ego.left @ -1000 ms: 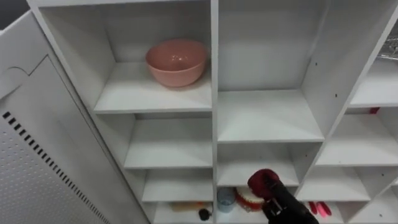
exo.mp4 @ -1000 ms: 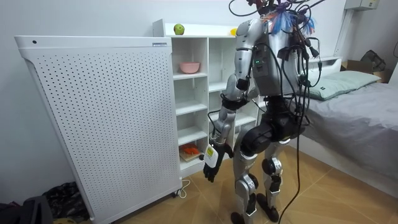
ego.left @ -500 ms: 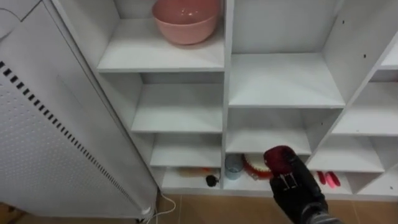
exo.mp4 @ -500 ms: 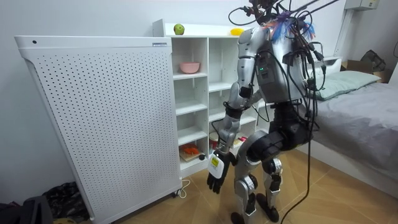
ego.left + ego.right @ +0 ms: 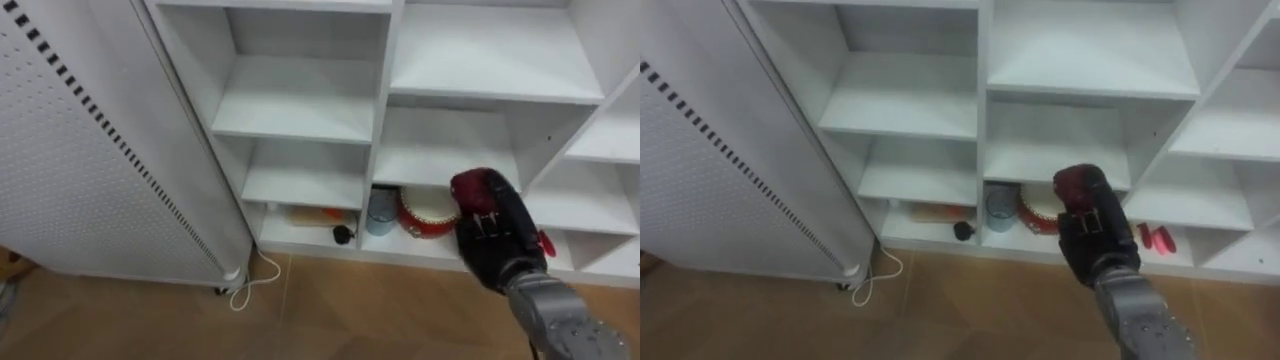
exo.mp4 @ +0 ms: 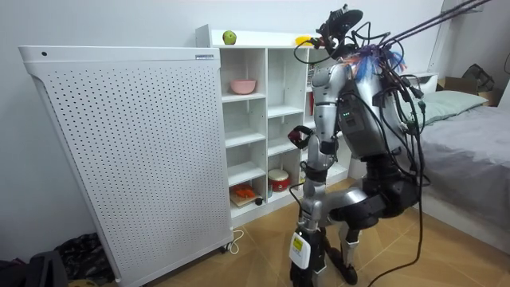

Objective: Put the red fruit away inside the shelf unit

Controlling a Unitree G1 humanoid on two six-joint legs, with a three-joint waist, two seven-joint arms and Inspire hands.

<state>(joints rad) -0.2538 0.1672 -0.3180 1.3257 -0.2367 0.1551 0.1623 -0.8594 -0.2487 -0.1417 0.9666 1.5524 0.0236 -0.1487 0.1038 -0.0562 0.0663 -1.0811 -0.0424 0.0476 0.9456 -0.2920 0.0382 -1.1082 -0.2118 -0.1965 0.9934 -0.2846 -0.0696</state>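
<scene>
Bent lower before the closet (image 5: 300, 102), right hand (image 5: 497, 240) up at its bottom shelves, curled round a dark red fruit (image 5: 472, 186), left hand (image 6: 301, 257) hanging low, state unclear.

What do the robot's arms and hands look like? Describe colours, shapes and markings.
The right hand is black and chunky, with thin silvery pins at its finger bases, on a silver-grey forearm. The left hand is black too, with a pale tag, below a silver-grey arm.

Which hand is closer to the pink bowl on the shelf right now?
Right. The right hand, holding a red fruit, is level with the middle shelves, below the pink bowl. The left hand hangs near the floor, much farther down.
</scene>
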